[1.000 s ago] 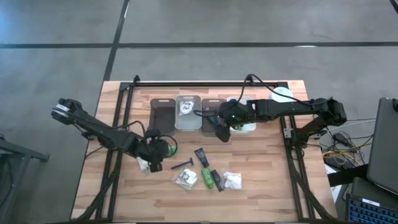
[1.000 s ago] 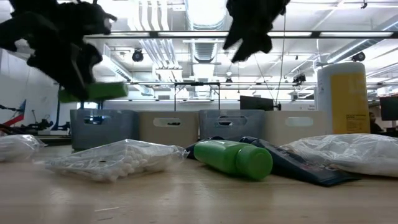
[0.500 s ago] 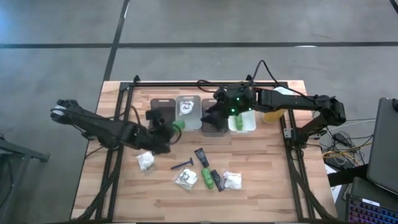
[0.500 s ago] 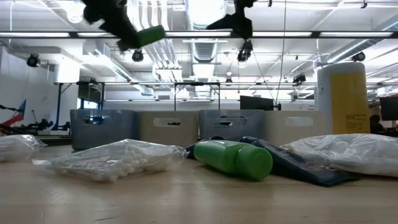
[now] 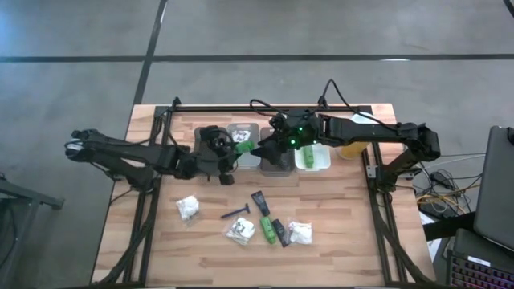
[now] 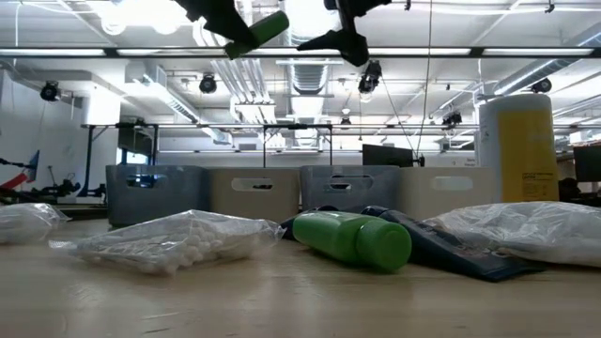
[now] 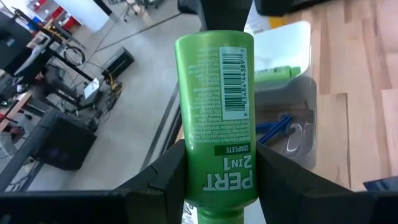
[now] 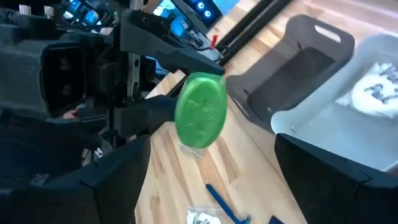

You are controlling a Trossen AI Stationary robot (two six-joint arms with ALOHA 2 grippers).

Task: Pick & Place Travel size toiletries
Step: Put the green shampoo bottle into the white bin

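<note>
My left gripper [image 5: 231, 152] is shut on a small green bottle [image 5: 244, 147], held high above the grey and white bins [image 5: 210, 133]; it shows at the top of the low view [image 6: 258, 30]. My right gripper [image 5: 260, 147] is open and faces the bottle's round free end [image 8: 200, 112] from the right, its fingers apart from the bottle. White fluffy packets [image 5: 187, 207], a blue-handled razor [image 5: 235, 213], black tubes [image 5: 260, 201] and another green bottle [image 5: 267, 231] lie flat on the wood. My left gripper pinches the green bottle between its two fingers [image 7: 171, 177], one on each side of the printed body near the end closest to the wrist [image 7: 217, 180]. The bottle is lifted clear, lies about level, and sticks out past the fingers toward the right arm.
Four bins stand in a row at the far side: one holds a white packet [image 5: 240, 138], the white one at the right [image 5: 320, 164] holds a green bottle, another holds blue razors [image 7: 273, 129]. A tall yellow bottle [image 5: 351, 150] stands right of the bins. Black frame rails [image 5: 148, 217] edge the table.
My left gripper has carried the green bottle up from just above the table beside a white packet, toward the far edge and to the right, to above the bins. My right gripper has moved left and up, toward the bottle's free end.
</note>
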